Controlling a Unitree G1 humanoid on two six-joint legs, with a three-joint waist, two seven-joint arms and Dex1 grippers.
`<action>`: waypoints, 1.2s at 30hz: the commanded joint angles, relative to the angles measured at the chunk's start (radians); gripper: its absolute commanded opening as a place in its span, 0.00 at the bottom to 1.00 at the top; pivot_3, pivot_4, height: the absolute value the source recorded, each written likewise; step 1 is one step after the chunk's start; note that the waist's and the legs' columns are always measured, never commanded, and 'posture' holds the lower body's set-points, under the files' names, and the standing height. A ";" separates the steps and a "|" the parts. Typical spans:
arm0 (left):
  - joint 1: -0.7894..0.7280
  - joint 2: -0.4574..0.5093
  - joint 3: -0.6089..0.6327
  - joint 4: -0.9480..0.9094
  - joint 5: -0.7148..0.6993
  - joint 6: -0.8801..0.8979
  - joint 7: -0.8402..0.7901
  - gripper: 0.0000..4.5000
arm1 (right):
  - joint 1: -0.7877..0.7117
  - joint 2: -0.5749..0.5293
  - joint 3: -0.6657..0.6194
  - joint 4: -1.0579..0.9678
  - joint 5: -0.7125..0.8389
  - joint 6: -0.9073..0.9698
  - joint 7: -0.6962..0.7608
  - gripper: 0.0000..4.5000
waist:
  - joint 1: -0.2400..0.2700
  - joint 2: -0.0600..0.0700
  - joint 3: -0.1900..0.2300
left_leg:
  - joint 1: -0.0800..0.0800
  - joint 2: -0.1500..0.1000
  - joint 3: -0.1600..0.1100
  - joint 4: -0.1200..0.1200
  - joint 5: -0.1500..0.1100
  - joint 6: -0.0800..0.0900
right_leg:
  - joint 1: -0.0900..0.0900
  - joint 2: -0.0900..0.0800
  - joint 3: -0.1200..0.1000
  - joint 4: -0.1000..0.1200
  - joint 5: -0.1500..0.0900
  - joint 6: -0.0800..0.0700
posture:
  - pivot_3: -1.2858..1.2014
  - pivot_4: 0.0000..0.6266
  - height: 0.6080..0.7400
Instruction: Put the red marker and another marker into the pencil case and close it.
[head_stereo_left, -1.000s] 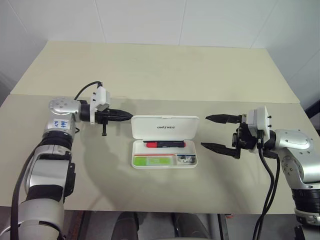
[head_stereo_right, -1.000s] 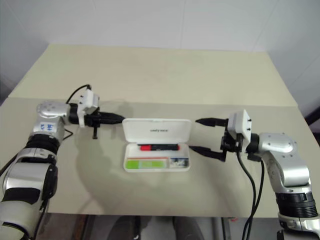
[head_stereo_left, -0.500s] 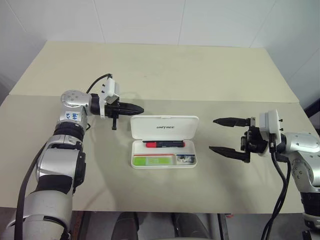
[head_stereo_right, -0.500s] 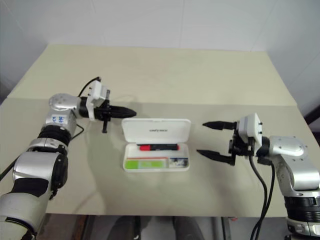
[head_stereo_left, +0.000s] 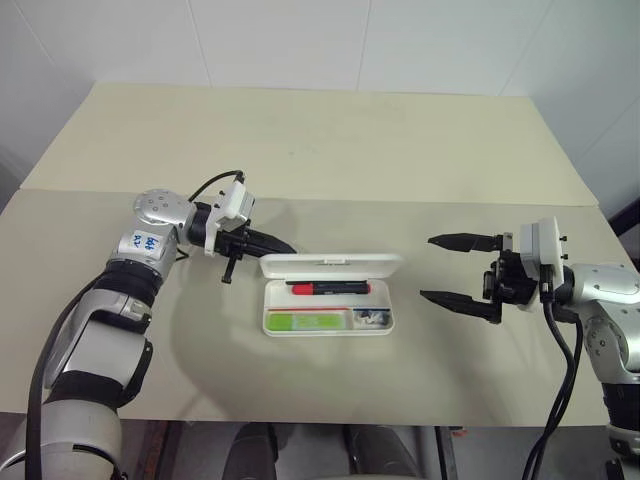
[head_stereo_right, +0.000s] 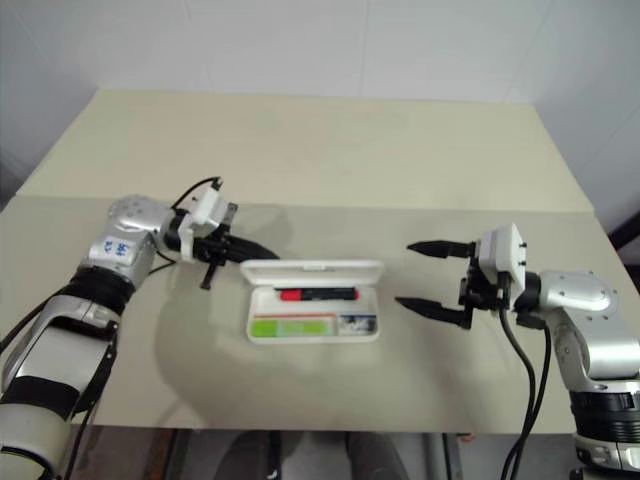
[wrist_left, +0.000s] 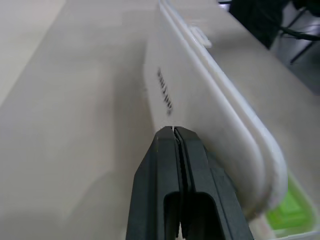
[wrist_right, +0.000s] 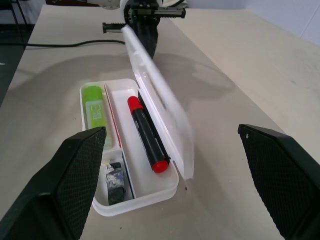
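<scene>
The left gripper (head_stereo_left: 283, 246), one of two, has its two black fingers (wrist_left: 175, 165) pressed together with nothing between them, their tips against the outer face of the lid of the single pencil case (head_stereo_left: 330, 295), near the lid's left end. The lid leans forward over the tray, partly lowered, with its dark lettering facing the gripper in the left wrist view. Inside the tray lie two markers: one red marker (head_stereo_left: 330, 288) in the long rear compartment, lying lengthwise, and another marker, thin and black, beside it, with a flat green item in the front-left compartment and a small dark item (wrist_right: 115, 180) in the front-right one. The case sits on the table (head_stereo_left: 320, 150) around the middle of its width, nearer the front edge than the far one. The right gripper (head_stereo_left: 452, 270) hangs beside the case's right end, apart from it, fingers spread wide and empty, pointing toward the case.
</scene>
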 joint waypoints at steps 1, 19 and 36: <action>0.020 0.024 -0.041 -0.125 -0.060 0.023 -0.112 0.00 | -0.002 -0.014 -0.052 -0.027 0.050 -0.015 0.027 1.00 | 0.000 0.000 0.000 | 0.000 0.000 0.000 0.000 0.000 0.000 | 0.000 0.000 0.000 0.000 0.000 0.000 | 0.52 0.24 1.00; 0.061 0.061 -0.230 -0.297 0.106 -0.175 -0.112 0.00 | -0.022 -0.045 -0.063 0.006 0.122 0.014 0.121 1.00 | -0.001 0.000 0.000 | 0.001 0.000 -0.001 0.002 0.000 0.000 | 0.002 0.000 0.000 -0.001 0.000 0.000 | 0.52 0.24 1.00; 0.001 -0.054 -0.220 -0.070 0.275 -0.473 -0.109 0.00 | -0.028 -0.003 -0.040 -0.003 0.081 0.003 0.057 1.00 | -0.002 0.000 0.000 | 0.001 0.000 0.000 0.010 -0.001 0.002 | 0.007 0.000 0.003 -0.002 0.000 -0.003 | 0.52 0.24 1.00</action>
